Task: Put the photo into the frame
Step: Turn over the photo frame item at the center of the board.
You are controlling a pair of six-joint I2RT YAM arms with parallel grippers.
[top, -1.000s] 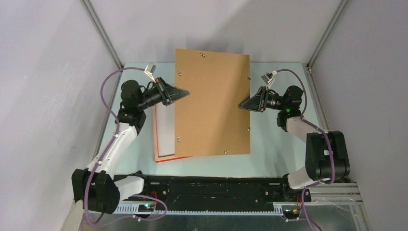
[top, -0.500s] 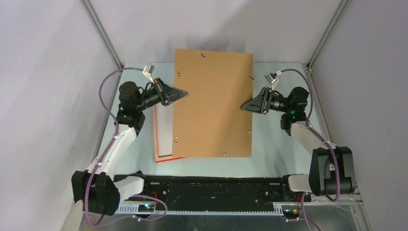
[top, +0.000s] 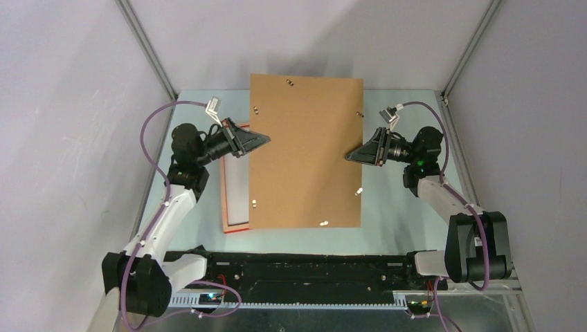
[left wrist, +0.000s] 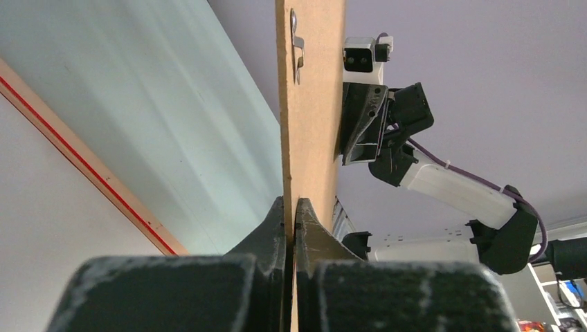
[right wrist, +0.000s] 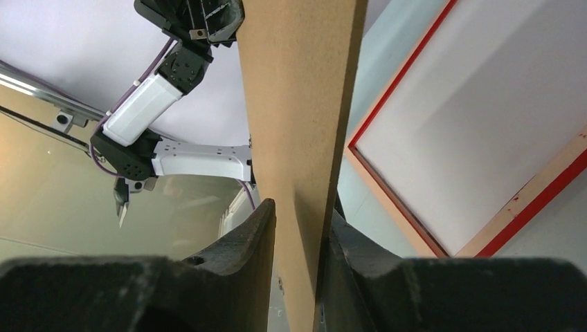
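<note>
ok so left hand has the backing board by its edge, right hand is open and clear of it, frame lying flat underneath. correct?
Not quite. The right hand is not clear: the right wrist view shows it part open around the backing board at its edge. The rest stands: the left hand grips the opposite edge, and the frame lies flat underneath.

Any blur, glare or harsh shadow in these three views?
Top external: sharp, evenly lit, only soft shadows on the back wall; the backing board hides most of the frame. Left wrist: the left pincer is out of focus up close, the board's edge sharper. Right wrist: the right pincer is blurred, the frame behind is crisp, no glare.
</note>
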